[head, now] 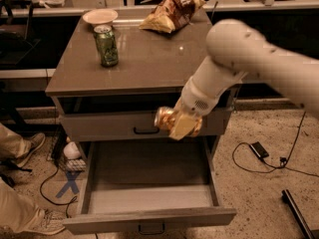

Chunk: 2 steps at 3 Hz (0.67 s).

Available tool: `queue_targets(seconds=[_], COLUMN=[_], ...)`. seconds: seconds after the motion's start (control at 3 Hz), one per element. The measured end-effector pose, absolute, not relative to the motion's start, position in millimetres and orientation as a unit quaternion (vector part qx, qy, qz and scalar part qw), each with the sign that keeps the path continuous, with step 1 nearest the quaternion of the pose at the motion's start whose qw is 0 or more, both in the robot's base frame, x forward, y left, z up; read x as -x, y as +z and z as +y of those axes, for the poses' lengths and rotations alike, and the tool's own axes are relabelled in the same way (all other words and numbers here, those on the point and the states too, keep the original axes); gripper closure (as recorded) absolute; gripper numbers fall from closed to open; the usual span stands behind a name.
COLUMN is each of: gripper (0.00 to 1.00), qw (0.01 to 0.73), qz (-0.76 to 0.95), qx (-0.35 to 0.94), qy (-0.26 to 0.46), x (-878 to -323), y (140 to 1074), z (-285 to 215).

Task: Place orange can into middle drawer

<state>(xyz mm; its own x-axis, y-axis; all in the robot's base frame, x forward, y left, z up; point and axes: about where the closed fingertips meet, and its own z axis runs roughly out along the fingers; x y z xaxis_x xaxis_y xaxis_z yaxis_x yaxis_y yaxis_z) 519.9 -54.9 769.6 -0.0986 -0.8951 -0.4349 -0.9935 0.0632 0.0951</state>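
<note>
One gripper [182, 127] above two drawers [149, 199] [99, 126]; one orange can [166, 118], green can [106, 45], bag [172, 13], bowl [99, 17].

Tool [182, 126] with orange can [165, 117] above middle drawer [149, 199], before the tabletop [144, 59].

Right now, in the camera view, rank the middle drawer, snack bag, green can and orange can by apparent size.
1. middle drawer
2. snack bag
3. green can and orange can: alike, unranked; the orange can is nearer and partly covered by the gripper holding it above the drawer.

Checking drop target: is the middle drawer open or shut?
Open: the middle drawer shows its tray floor; the pincer holds the orange can above it.
</note>
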Motion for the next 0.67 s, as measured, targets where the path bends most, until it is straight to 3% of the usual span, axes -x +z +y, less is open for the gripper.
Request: queue_targets(seconds=[0.33, 0.67], gripper=[1.00, 1.00], qw=[0.117, 0.137], qz=[0.747, 0.747], qx=[0.598, 0.598], qy=[0.266, 0.255], x=[-498.2, -509.2], y=[669.4, 676.9], z=[8.6, 8.1])
